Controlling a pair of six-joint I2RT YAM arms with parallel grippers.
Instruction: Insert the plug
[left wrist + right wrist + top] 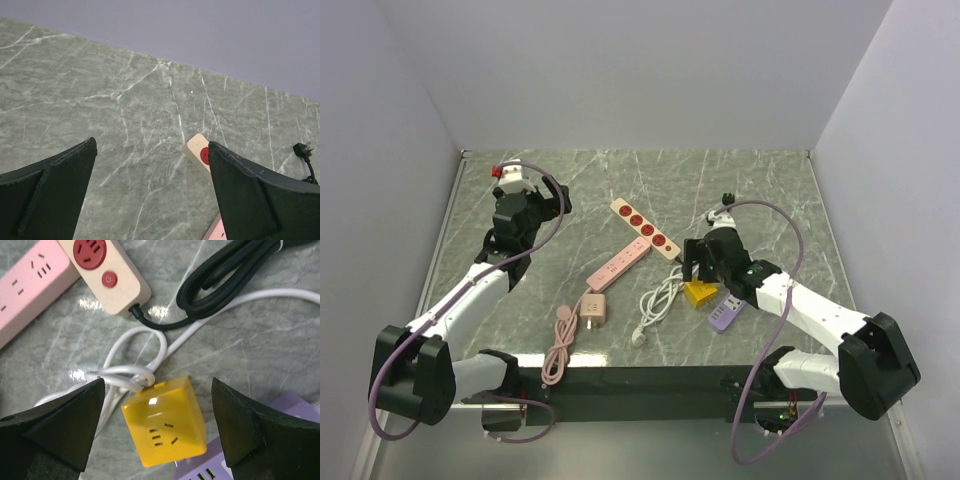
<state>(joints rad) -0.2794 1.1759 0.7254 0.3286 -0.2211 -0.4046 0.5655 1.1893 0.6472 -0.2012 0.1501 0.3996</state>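
Plug: the yellow cube plug (165, 422) lay on the surface (760, 190) near the right arm, a socket face turned up toward the right wrist camera.
Plug's neighbours: a purple power strip (725, 316) lay against its lower right corner; in the wrist view the two overlapped, so I could not tell whether they touched. The knotted loop of a white cable (131, 374) sat just beside its upper left corner.
Right jaws: spread wide and holding nothing. The dark fingers (60, 425) stood on either side of the plug, with a clear gap between each one and the cube.
Left jaws: also wide open and empty. The fingers (55, 190) were over bare marble-patterned surface at the far left, well apart from the plug.
Beige power strip: the beige power strip (645, 229), with red sockets, lay diagonally in the middle of the surface. One end showed beside the left arm's right finger, and the end with the red button lay above the plug in the right wrist view.
Pink power strip: the pink power strip (618, 268) lay just beside the beige one on its near side, its pink cord (560, 345) trailing toward the near edge.
Black cable: a black cable (225, 275) ran from the beige strip's button end and was bunched up beyond the plug.
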